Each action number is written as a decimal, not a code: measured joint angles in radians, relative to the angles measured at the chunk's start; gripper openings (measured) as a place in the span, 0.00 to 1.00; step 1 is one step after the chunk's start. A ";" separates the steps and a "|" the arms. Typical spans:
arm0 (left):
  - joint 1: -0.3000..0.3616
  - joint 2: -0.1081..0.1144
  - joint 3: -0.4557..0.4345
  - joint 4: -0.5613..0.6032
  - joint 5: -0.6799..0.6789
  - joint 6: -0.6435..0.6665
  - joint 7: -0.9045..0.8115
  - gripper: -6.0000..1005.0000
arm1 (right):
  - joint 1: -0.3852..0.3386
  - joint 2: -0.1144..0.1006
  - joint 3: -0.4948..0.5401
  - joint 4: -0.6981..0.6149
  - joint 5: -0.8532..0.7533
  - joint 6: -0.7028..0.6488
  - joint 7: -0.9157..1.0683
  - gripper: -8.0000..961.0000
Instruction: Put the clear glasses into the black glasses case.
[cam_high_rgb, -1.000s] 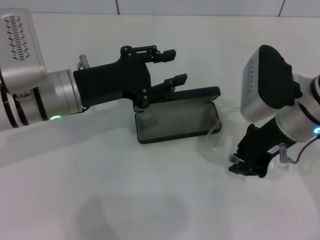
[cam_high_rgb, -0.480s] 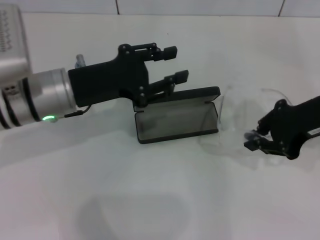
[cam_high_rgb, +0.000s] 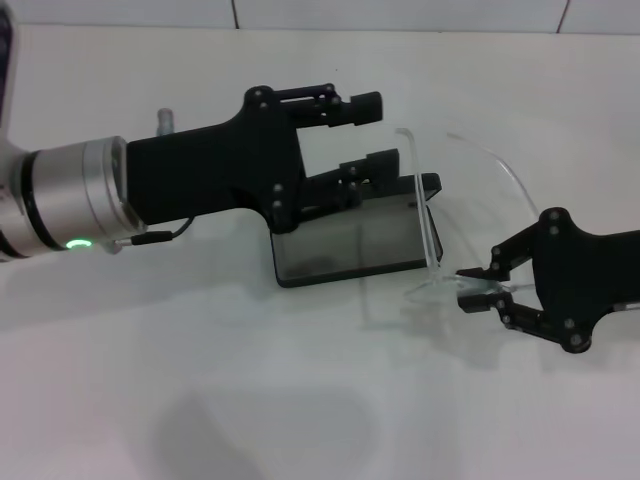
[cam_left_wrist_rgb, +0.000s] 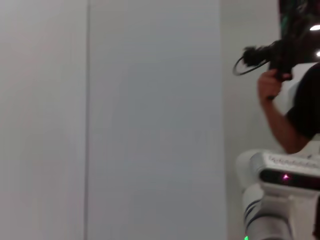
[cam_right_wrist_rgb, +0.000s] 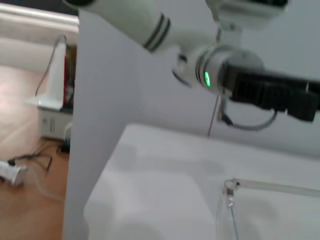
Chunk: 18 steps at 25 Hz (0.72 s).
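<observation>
The black glasses case (cam_high_rgb: 345, 247) lies open mid-table, showing its grey lining, with the lid (cam_high_rgb: 405, 190) raised at the back. My left gripper (cam_high_rgb: 374, 132) hovers open high above the lid. The clear glasses (cam_high_rgb: 425, 215) are held tilted in the air near the case's right end, with their thin arms pointing up and back. My right gripper (cam_high_rgb: 478, 289) is shut on their lower edge, just right of the case. In the right wrist view a clear glasses arm (cam_right_wrist_rgb: 227, 210) shows close up.
The white table (cam_high_rgb: 250, 400) stretches in front of the case, with a tiled wall behind it. The right wrist view shows my left arm (cam_right_wrist_rgb: 270, 92) and the table's far edge with floor and cables beyond. A person (cam_left_wrist_rgb: 287, 107) appears in the left wrist view.
My right gripper has turned and lifted the glasses near the case's right end, arms now raised. The left gripper has shifted slightly right over the lid.
</observation>
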 joint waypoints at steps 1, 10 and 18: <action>-0.007 0.000 0.000 -0.009 0.001 0.005 0.000 0.50 | 0.001 0.000 0.000 0.022 0.024 -0.004 -0.035 0.14; -0.079 -0.005 0.012 -0.088 0.035 0.030 -0.006 0.50 | 0.009 0.002 0.015 0.110 0.121 -0.042 -0.190 0.14; -0.140 -0.006 0.013 -0.132 0.106 0.035 -0.060 0.50 | 0.009 0.003 0.015 0.111 0.134 -0.045 -0.219 0.14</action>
